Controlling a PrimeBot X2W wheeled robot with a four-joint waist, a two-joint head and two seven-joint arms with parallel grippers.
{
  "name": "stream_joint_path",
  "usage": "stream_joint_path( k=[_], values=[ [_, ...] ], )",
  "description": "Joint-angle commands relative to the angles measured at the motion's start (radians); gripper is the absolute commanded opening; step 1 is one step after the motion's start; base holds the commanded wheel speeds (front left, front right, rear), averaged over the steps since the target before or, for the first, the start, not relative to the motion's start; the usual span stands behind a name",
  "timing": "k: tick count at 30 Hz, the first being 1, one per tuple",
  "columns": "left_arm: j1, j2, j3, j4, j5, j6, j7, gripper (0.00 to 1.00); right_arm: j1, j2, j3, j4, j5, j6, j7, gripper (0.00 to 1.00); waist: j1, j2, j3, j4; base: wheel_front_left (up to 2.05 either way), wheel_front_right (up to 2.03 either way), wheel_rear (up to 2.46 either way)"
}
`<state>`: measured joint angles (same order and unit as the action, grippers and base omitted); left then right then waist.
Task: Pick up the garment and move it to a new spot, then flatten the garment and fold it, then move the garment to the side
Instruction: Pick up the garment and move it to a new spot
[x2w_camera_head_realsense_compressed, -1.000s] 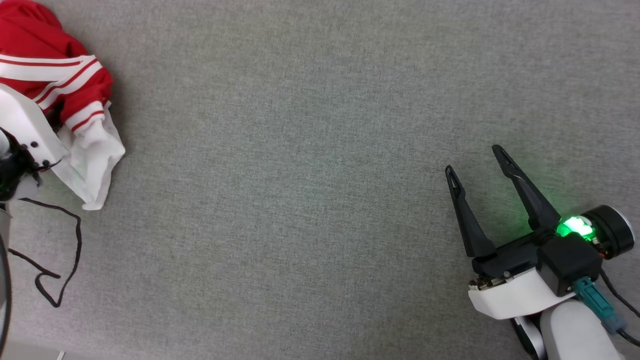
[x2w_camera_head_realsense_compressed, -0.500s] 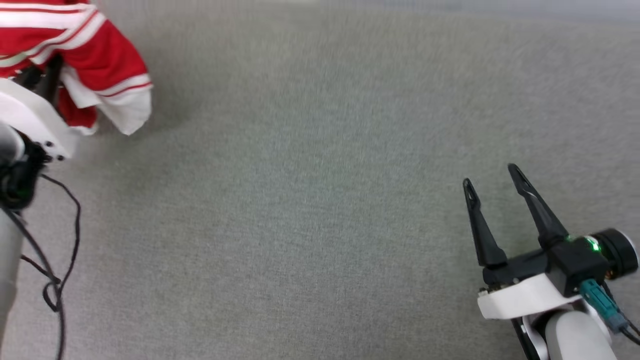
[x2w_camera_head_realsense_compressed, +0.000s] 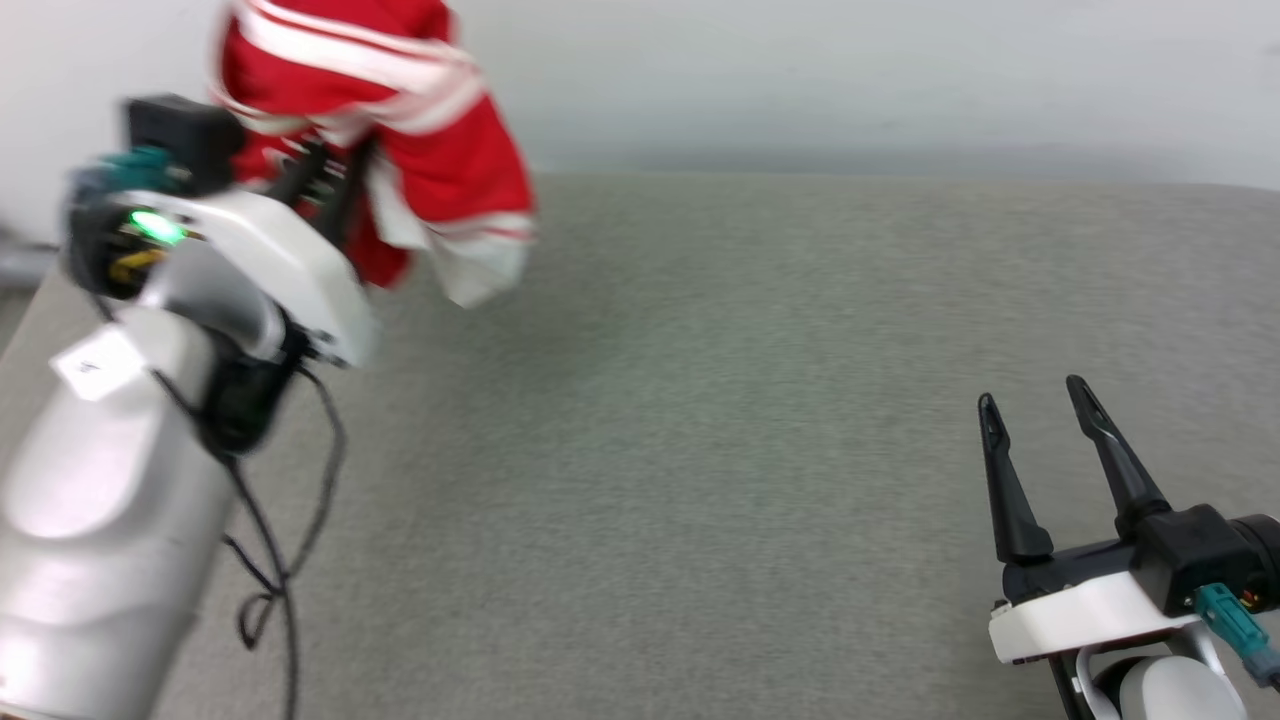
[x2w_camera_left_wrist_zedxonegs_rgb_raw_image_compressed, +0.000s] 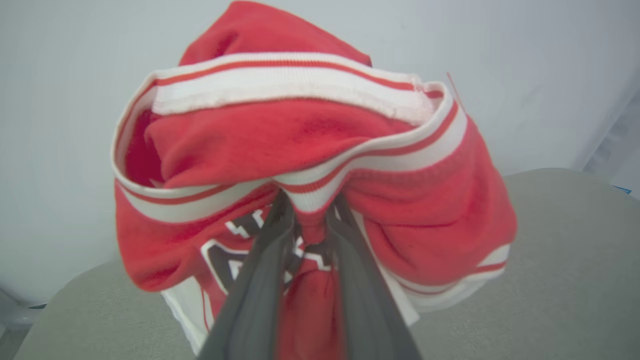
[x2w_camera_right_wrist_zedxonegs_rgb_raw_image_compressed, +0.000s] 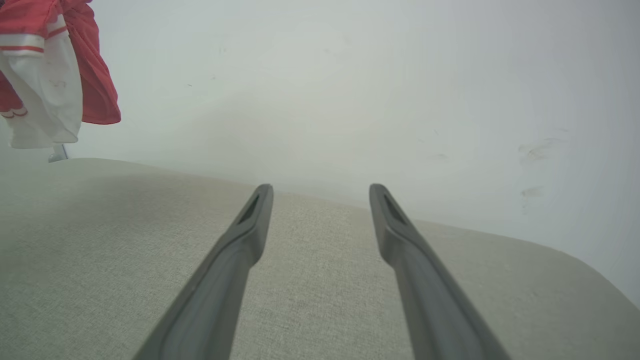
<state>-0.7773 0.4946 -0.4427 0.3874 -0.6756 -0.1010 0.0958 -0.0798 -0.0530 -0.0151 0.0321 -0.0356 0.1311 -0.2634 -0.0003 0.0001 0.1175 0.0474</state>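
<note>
Grippers work apart: our right gripper (x2w_camera_head_realsense_compressed: 1032, 392) hovers, fingers spread wide, over the grey table's (x2w_camera_head_realsense_compressed: 700, 450) near right side. Our left gripper (x2w_camera_left_wrist_zedxonegs_rgb_raw_image_compressed: 305, 207) is clamped on a bunched fold of the garment (x2w_camera_left_wrist_zedxonegs_rgb_raw_image_compressed: 310, 145), which hangs clear above the table's far left edge. We judge a quick swing up and then down onto the table's middle best. Our left forearm (x2w_camera_head_realsense_compressed: 90, 520) is raised, fingers aimed at the wall (x2w_camera_head_realsense_compressed: 800, 80) beyond the table.

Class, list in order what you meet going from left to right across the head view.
Pale left forearm → red-and-white garment → bare grey surface → open right gripper.
</note>
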Motion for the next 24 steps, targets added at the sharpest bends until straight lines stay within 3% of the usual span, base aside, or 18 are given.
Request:
stream_joint_path(
  k=[1, 11, 22, 23, 24],
  values=[
    [0.017, -0.024, -0.021, -0.024, 0.004, 0.003, 0.011, 0.0, 0.011, 0.004, -0.004, 0.001, 0.008, -0.001, -0.002, 1.0, 0.0003, -0.0001, -0.031, -0.058, 0.0, 0.0, 0.0],
    [0.118, -0.184, -0.182, -0.047, 0.027, 0.012, 0.041, 0.0, 0.017, 0.004, -0.011, 0.0, 0.054, -0.001, -0.002, 1.0, 0.0003, -0.0001, -0.002, -0.207, 0.0, 0.0, 0.0],
    [0.106, -0.365, -0.262, 0.252, 0.071, 0.062, -0.062, 0.0, -0.007, 0.004, 0.042, -0.004, 0.093, -0.001, -0.002, 1.0, 0.0003, -0.0001, 0.078, -0.317, 0.0, 0.0, 0.0],
    [0.101, -0.378, -0.268, 0.282, 0.075, 0.062, -0.075, 0.19, -0.008, 0.004, 0.043, -0.003, 0.096, -0.001, -0.002, 1.0, 0.0003, -0.0001, 0.083, -0.317, 0.0, 0.0, 0.0],
    [0.096, -0.39, -0.276, 0.306, 0.077, 0.057, -0.083, 0.97, -0.009, 0.003, 0.045, -0.002, 0.097, -0.001, -0.002, 1.0, 0.0003, -0.0001, 0.087, -0.317, 0.0, 0.0, 0.0]
  ],
)
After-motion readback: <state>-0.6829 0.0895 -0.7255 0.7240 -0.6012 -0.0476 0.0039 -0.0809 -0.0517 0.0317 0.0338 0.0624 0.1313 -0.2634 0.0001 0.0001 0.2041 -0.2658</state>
